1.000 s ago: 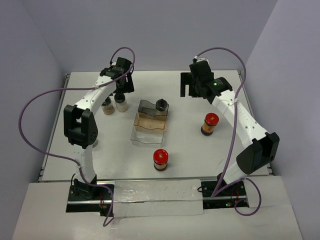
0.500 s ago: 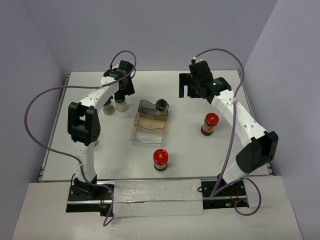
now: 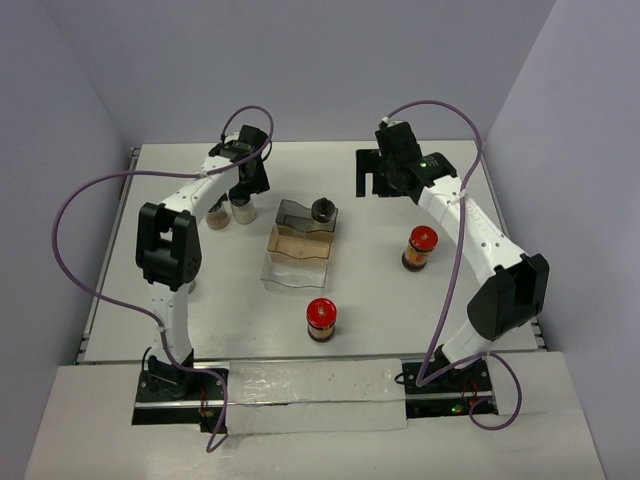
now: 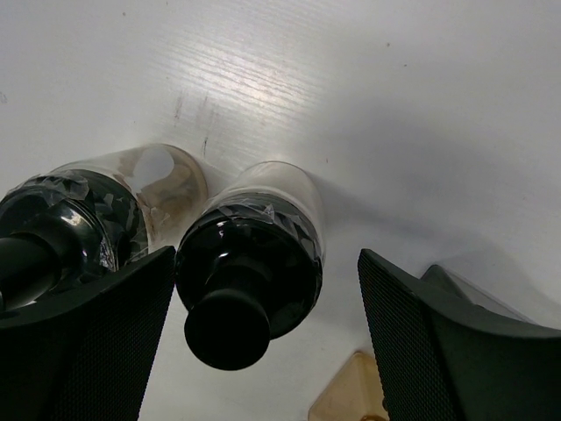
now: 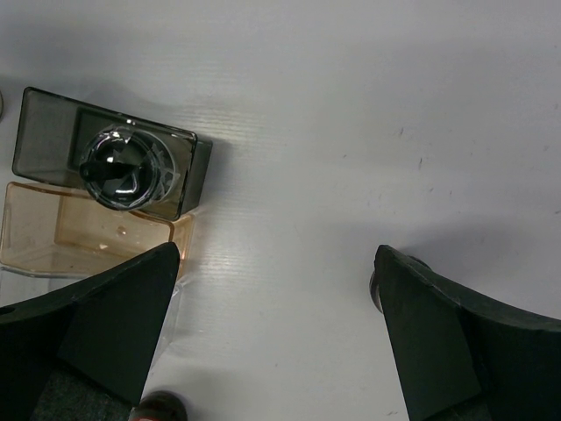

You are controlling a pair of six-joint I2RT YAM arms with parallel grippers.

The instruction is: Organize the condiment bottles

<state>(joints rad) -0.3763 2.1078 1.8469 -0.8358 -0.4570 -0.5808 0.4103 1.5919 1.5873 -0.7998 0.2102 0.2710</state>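
Condiment bottles (image 3: 321, 320), white tbl (image 3: 400, 300) poss. scuffed; lilac walls (image 3: 300, 60).

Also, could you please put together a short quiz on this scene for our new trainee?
1. True or false: a black-capped jar stands in the dark end compartment of the tray.
2. How many red-capped jars stand on the table outside the tray?
3. The clear jar between the open jaws of the left tool has a cap that is: A red, B black, C white.
Key: 1 true; 2 two; 3 B.
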